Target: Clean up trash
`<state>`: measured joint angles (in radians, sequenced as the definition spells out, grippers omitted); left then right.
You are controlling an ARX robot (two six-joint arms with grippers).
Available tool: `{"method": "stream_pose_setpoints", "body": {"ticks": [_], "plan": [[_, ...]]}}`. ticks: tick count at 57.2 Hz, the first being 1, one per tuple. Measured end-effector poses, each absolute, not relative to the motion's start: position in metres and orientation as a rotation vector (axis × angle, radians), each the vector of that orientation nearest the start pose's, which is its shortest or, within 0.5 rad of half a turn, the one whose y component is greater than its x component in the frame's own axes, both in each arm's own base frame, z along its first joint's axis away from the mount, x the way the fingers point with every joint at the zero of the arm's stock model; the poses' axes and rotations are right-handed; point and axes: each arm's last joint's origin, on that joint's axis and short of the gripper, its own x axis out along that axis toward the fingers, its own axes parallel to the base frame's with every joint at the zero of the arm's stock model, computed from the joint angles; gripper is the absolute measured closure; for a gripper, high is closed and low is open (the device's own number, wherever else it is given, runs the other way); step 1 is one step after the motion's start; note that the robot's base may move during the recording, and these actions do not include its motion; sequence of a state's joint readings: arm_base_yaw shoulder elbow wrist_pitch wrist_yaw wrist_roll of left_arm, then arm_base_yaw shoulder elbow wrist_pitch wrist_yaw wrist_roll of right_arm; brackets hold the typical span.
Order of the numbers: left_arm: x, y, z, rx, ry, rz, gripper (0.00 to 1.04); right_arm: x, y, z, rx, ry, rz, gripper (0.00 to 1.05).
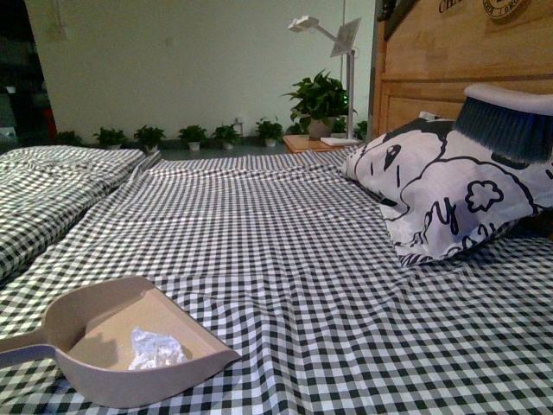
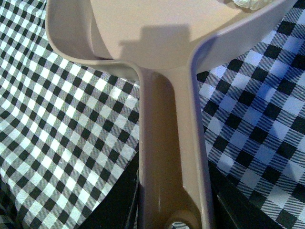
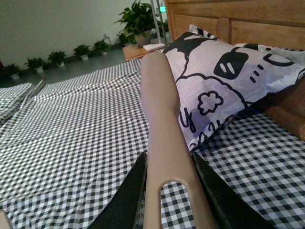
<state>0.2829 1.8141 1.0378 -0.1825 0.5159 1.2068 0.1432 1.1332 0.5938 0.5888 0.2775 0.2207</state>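
A beige dustpan (image 1: pixel 130 346) rests on the checked bed sheet at the front left, with a crumpled white paper ball (image 1: pixel 155 348) inside it. In the left wrist view my left gripper (image 2: pixel 174 210) is shut on the dustpan's handle (image 2: pixel 169 157); the paper (image 2: pixel 250 4) just shows at the pan's far edge. My right gripper (image 3: pixel 169 200) is shut on the beige brush handle (image 3: pixel 162 124). In the front view the brush head with dark bristles (image 1: pixel 505 121) hangs in the air at the upper right, above the pillow. Neither arm shows in the front view.
A black-and-white cartoon pillow (image 1: pixel 449 190) leans against the wooden headboard (image 1: pixel 458 60) on the right. A bedside table with a potted plant (image 1: pixel 320 104) and a white lamp (image 1: pixel 333 39) stands behind. A second checked bed (image 1: pixel 52 173) lies at the left.
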Motion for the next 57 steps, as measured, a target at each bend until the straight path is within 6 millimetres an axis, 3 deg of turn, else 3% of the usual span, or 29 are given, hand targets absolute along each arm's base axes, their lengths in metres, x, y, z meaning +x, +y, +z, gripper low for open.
{"method": "stream_pose_setpoints", "body": {"ticks": [5, 13, 33, 41, 46, 49, 57], "plan": [[0.344, 0.085, 0.155, 0.743, 0.611, -0.693, 0.77, 0.243, 0.028, 0.273, 0.231, -0.062, -0.125, 0.82], [0.352, 0.086, 0.160, 0.601, 0.444, -0.614, 0.77, 0.243, 0.028, 0.273, 0.231, -0.062, -0.126, 0.82], [0.360, 0.086, 0.172, 0.410, 0.459, -0.507, 0.77, 0.243, 0.029, 0.272, 0.231, -0.061, -0.129, 0.82], [0.367, 0.089, 0.201, 0.381, 0.406, -0.425, 0.77, 0.240, 0.029, 0.272, 0.225, -0.038, -0.146, 0.82], [0.370, 0.091, 0.233, 0.370, 0.333, -0.357, 0.77, 0.236, 0.029, 0.274, 0.224, -0.036, -0.164, 0.82], [0.367, 0.092, 0.256, 0.361, 0.276, -0.317, 0.77, 0.232, 0.028, 0.278, 0.226, -0.045, -0.176, 0.82], [0.352, 0.093, 0.289, 0.313, 0.207, -0.279, 0.77, 0.223, 0.026, 0.286, 0.232, -0.069, -0.183, 0.82]]}}
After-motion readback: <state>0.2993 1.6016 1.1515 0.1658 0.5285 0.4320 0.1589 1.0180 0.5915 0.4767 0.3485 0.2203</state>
